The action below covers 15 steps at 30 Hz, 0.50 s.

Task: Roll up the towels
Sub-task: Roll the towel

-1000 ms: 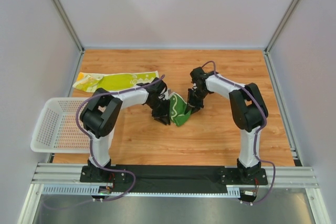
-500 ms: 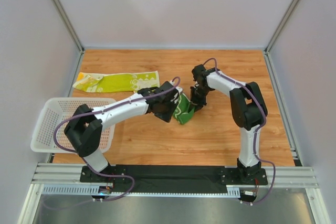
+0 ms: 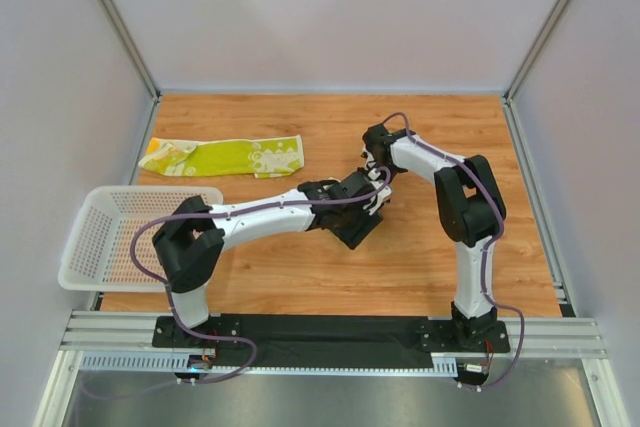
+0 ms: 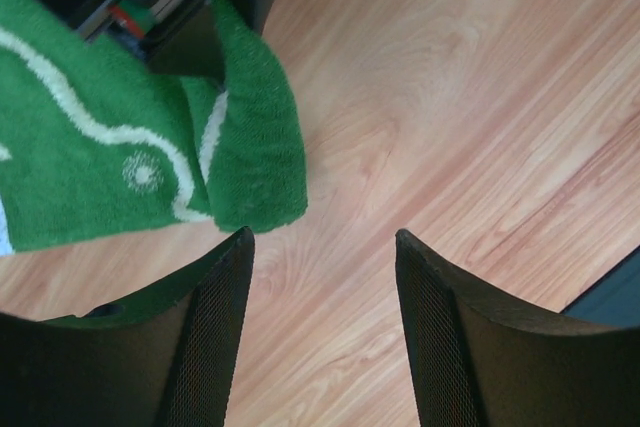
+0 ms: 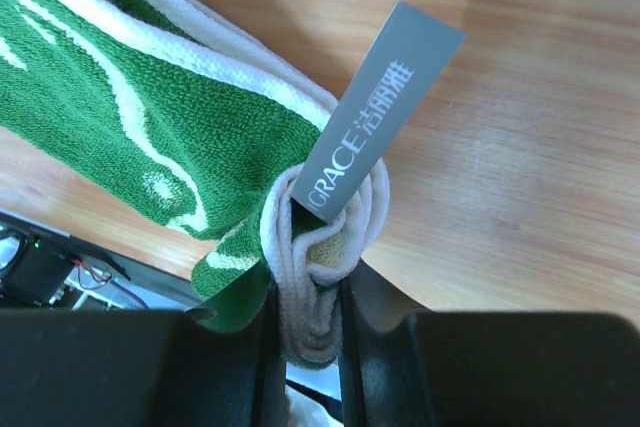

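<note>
The dark green towel [image 5: 150, 117] with white swirls hangs bunched from my right gripper [image 5: 305, 287], which is shut on its folded white edge beside a grey label [image 5: 375, 107]. Through the left wrist camera the same green towel [image 4: 100, 147] lies at the upper left on the wood. My left gripper [image 4: 322, 237] stands open just beside it, with only bare wood between the fingers. From above, my left gripper [image 3: 357, 223] covers most of that towel, close under my right gripper [image 3: 375, 187]. The lime-yellow towel [image 3: 225, 157] lies spread flat at the back left.
A white mesh basket [image 3: 85, 262] stands at the table's left edge, partly overhanging it. Grey walls close in the wooden table [image 3: 450, 277] on three sides. The two arms' wrists sit very close together at the middle.
My left arm has reached to the right across the green towel and its jaws have opened, letting the towel go. The right gripper has kept its hold and barely moved.
</note>
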Available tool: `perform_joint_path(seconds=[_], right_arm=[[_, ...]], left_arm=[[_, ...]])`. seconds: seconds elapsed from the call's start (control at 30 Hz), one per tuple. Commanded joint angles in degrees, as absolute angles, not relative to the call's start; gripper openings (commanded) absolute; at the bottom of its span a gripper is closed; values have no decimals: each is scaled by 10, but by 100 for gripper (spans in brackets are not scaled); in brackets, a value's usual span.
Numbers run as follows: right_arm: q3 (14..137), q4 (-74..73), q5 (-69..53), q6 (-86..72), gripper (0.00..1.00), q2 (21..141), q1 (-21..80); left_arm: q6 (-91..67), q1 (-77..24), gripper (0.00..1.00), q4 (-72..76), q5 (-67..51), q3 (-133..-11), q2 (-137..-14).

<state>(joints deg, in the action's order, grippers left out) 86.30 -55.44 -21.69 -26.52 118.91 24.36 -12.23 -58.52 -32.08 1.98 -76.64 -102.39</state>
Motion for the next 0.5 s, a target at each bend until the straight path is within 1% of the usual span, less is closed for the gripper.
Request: perform_joint_path(seconds=[0.0,0.17,0.47], right_arm=[[881,-570,-245,-243,7,1196,248],[885,-580,-250,-233,7,1201,247],[904,-591,-253,-230,6,1217,249]], left_arm=[[-87,-597,66,-280,17,-785,-1035],[-77,-600,65,-280,63,-788,-1063],[-69,-601,63,-264,66,-773,-1107]])
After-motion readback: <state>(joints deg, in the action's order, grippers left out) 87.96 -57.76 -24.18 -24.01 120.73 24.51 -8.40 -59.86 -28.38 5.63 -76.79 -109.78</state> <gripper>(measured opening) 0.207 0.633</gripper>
